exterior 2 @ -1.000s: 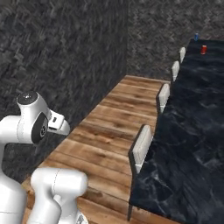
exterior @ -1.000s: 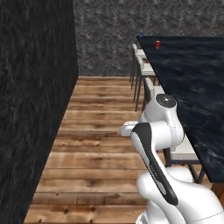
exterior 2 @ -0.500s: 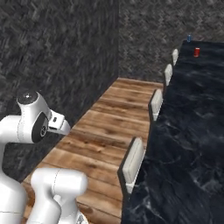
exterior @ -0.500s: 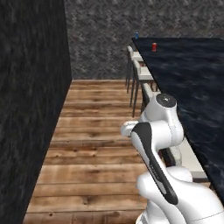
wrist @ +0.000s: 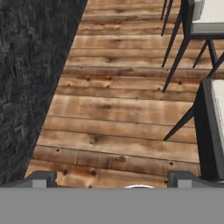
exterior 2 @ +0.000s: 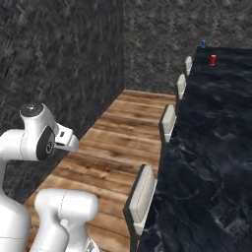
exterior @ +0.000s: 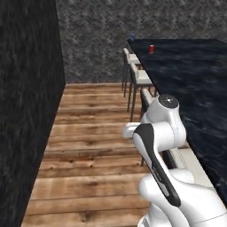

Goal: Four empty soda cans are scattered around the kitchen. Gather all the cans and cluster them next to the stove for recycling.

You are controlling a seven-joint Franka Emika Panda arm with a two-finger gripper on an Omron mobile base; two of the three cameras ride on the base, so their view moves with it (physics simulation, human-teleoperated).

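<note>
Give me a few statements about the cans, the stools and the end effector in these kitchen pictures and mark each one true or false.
1. A red can stands upright on the dark counter. True.
2. The blue can lies on the wooden floor. False: it stands on the counter's far corner, beyond the red can.
3. The end effector is open and holds nothing. True: its fingertips stand wide apart over bare floor boards.
4. Stools are lined up along the counter's edge. True.
5. The two cans touch each other. False: a clear gap of counter lies between them.
6. The end effector is hovering right above the red can. False: it points down at the floor, far from both cans.
</note>
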